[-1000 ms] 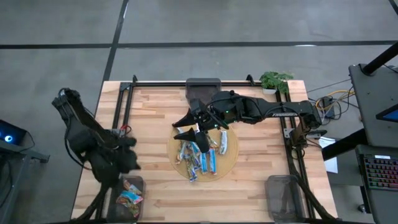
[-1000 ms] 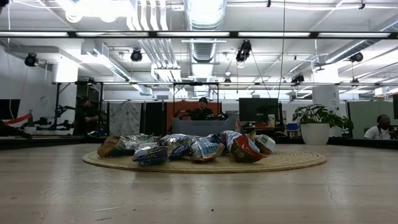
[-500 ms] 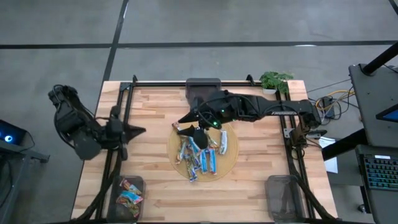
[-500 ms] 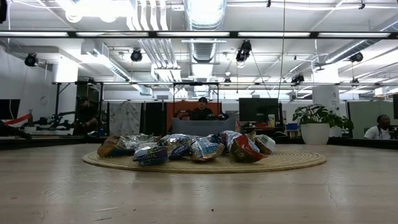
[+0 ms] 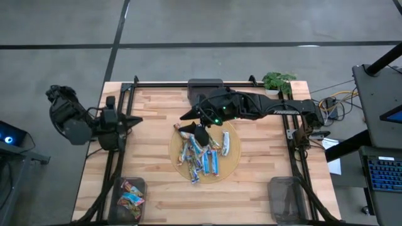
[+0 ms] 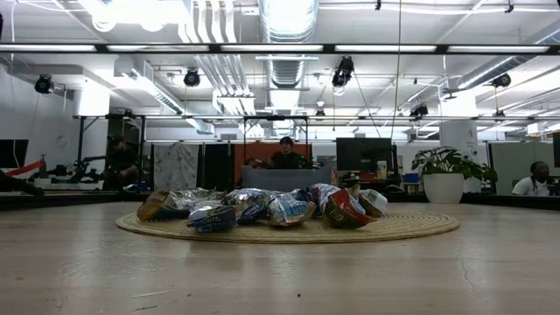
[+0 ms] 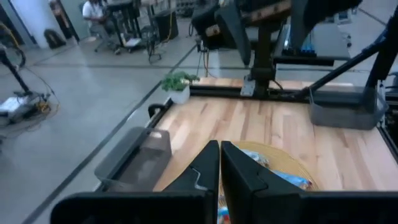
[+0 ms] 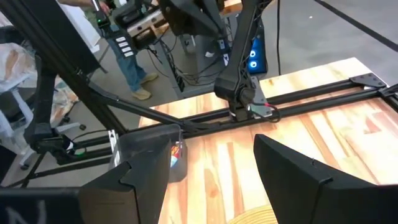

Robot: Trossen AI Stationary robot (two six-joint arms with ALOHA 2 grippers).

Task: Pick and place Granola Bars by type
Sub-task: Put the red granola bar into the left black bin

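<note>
Left arm pulled back, right arm over the mat: left gripper [image 5: 133,119] jaws closed, right gripper [image 5: 188,117] jaws wide; approx 10 Granola Bars [image 5: 202,154] on mat.

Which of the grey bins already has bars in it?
The bin at the table's near-left corner holds a few bars; the near-right bin and the far-centre bin look empty.

Open-plan lab: exposed ceiling ducts [image 6: 289,35], monitor [image 6: 361,154], seated person [image 6: 284,155]
</note>
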